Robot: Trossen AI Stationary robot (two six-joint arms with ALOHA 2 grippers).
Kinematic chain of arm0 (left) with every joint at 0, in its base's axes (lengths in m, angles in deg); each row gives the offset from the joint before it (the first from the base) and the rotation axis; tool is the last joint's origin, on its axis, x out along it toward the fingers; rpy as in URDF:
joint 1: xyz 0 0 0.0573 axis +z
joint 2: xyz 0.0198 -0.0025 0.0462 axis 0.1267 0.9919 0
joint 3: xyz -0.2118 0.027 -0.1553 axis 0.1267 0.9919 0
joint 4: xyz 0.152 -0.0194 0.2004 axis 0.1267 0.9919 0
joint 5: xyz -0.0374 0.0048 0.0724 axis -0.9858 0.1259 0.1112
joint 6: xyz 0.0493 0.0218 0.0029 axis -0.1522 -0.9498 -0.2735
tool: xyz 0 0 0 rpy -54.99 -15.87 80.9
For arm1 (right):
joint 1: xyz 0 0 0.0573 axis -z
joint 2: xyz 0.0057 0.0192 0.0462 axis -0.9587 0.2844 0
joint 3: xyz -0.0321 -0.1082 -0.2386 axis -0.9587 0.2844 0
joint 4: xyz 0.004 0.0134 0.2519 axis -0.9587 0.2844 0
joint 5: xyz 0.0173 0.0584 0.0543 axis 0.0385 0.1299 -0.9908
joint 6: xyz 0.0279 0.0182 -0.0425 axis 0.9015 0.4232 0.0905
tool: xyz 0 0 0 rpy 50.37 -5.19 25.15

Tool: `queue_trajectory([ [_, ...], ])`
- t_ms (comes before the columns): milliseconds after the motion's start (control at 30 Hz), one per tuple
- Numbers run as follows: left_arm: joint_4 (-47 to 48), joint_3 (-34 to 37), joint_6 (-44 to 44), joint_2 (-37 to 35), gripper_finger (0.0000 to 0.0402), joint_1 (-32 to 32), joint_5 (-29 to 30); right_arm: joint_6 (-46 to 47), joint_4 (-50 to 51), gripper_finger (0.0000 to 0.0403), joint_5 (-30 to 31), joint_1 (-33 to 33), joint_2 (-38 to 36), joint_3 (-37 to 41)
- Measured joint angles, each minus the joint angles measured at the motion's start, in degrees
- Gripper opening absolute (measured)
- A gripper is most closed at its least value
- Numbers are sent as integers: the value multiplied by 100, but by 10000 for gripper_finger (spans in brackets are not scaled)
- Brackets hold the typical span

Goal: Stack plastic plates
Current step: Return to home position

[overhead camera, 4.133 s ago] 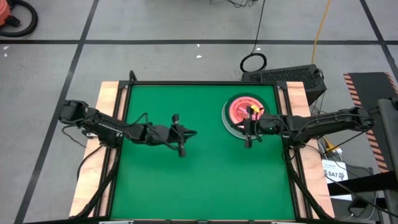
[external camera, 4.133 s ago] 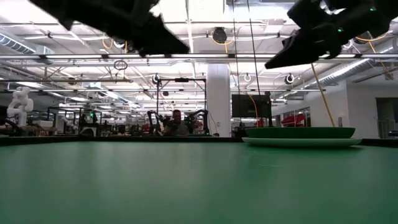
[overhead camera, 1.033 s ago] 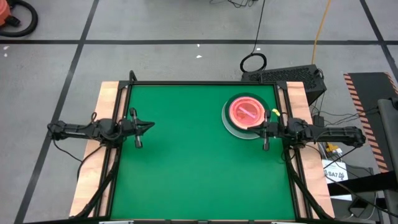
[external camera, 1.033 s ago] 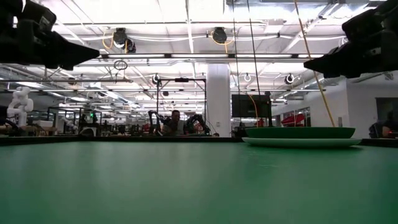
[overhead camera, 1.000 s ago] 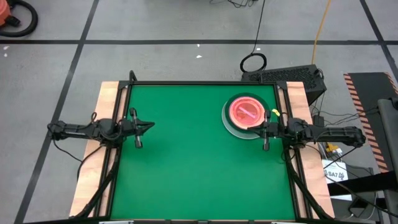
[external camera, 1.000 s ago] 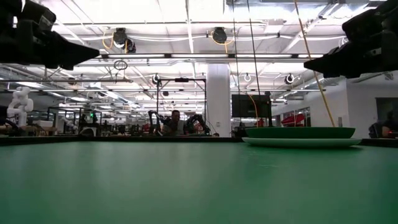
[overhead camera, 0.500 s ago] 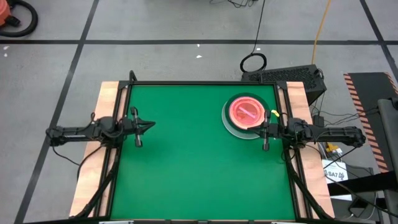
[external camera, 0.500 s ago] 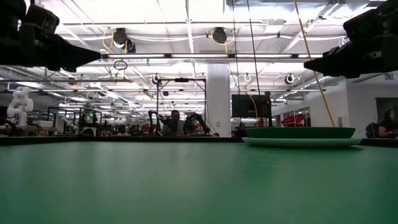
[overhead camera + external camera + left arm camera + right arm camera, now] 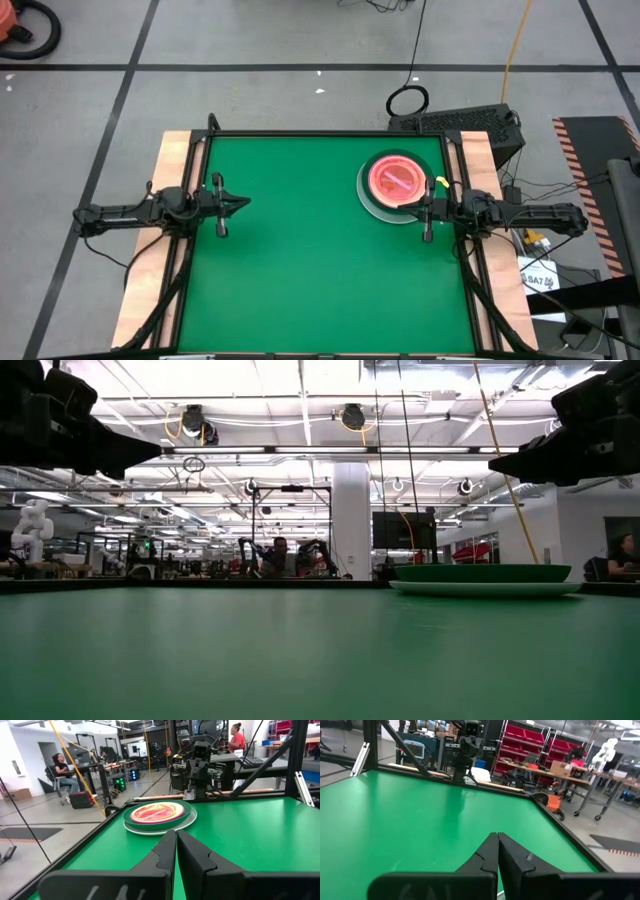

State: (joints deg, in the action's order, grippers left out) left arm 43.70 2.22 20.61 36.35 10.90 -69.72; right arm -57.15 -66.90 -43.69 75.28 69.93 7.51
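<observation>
Stacked in one pile at 2 o'clock on the table (image 9: 320, 290): plates (image 9: 396, 186), pink dish (image 9: 395, 178) on top, green plate (image 9: 480, 573) under, pale plate (image 9: 485, 588) lowest. Parked and pinched closed: left gripper (image 9: 176, 836) at the 9 o'clock edge, right gripper (image 9: 497, 839) at 3 o'clock, just beside the pile. Beyond it, off the table, a white label (image 9: 540, 280), print too small to read.

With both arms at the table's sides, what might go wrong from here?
The right tool sits shut right beside the stack of plates, so a small swing might nudge it. The stack stands near the table's right edge; a shove could slide plates off. The left tool waits at the opposite side.
</observation>
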Motion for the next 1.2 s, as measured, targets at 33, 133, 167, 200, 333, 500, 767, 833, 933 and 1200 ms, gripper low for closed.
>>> queue_trajectory([
  [33, 0, 0, 0, 0, 23, 1, 1, 60, 0, 0, 1, 0, 14, 0],
  [133, 4, 0, 2, 0, 23, 0, 1, 222, 2, 0, -1, 0, 26, 0],
  [167, 4, 1, 2, 0, 23, 0, 2, 268, 3, 0, -1, 0, 26, 0],
  [200, 4, 0, 4, 2, 23, 0, 1, 296, 4, 0, -1, 0, 26, 0],
  [333, 4, 2, 4, 2, 23, 0, 5, 422, 4, 0, -1, 0, 23, 0],
  [500, 4, 2, 17, 2, 23, 0, 12, 505, 3, 0, -4, 0, 23, 0],
  [767, -6, 4, 461, 4, 23, 0, 20, 466, 3, 0, -6, 0, 21, 0],
  [833, -28, 6, 518, 4, 23, 0, 22, 508, 2, 0, -10, 0, 6, 0],
  [933, -35, 7, 514, 4, 23, 0, 22, 523, 4, 0, -10, 0, -5, 0],
  [1200, -48, 9, 511, 4, 23, 0, 22, 289, 4, 0, -12, 0, -5, 0],
])
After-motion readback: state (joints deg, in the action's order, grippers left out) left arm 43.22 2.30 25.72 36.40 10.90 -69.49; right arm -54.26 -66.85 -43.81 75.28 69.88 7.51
